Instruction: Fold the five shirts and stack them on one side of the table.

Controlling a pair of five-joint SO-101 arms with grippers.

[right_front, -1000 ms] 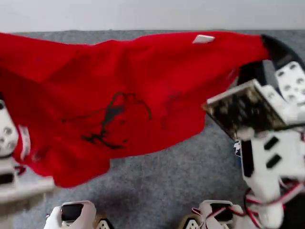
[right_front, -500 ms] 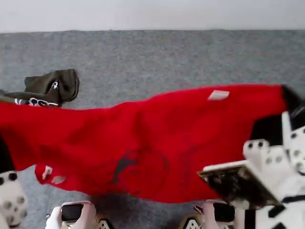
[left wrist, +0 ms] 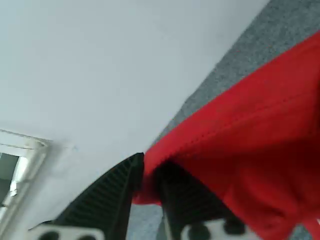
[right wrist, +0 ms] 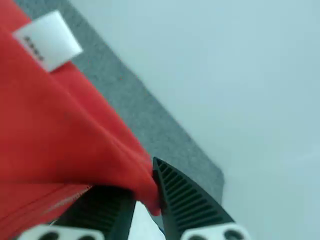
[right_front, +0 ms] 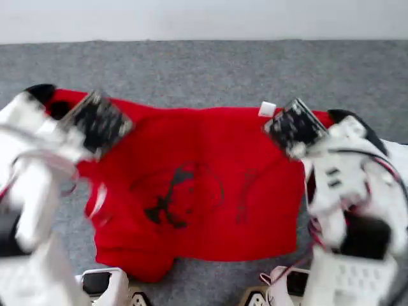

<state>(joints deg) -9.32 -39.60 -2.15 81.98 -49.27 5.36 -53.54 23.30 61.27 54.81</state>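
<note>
Item 1: red shirt (right_front: pixel 197 191). It is held up by its far corners over the middle of the grey counter (right_front: pixel 210 70), with its black print (right_front: pixel 169 201) facing up. The far edge is stretching between the two arms. The near corner on the left arm's side is bunching into a rounded fold. The far edge is held clear of the counter.

Item 2: white label (right_front: pixel 267 109). It is sticking out at the shirt's far edge, just beside the right arm's camera board.

Item 3: left claw (left wrist: pixel 147 165). It is clenching a fold of the shirt's hem between both black ribbed jaws, at the far corner on its own side.

Item 4: right claw (right wrist: pixel 145 187). It is pinching the opposite far corner of the shirt, with red cloth pressed between its jaws and the label (right wrist: pixel 47 40) showing farther along the same edge.

Item 5: pale wall (left wrist: pixel 100 75). It is rising behind the counter's far edge.
</note>
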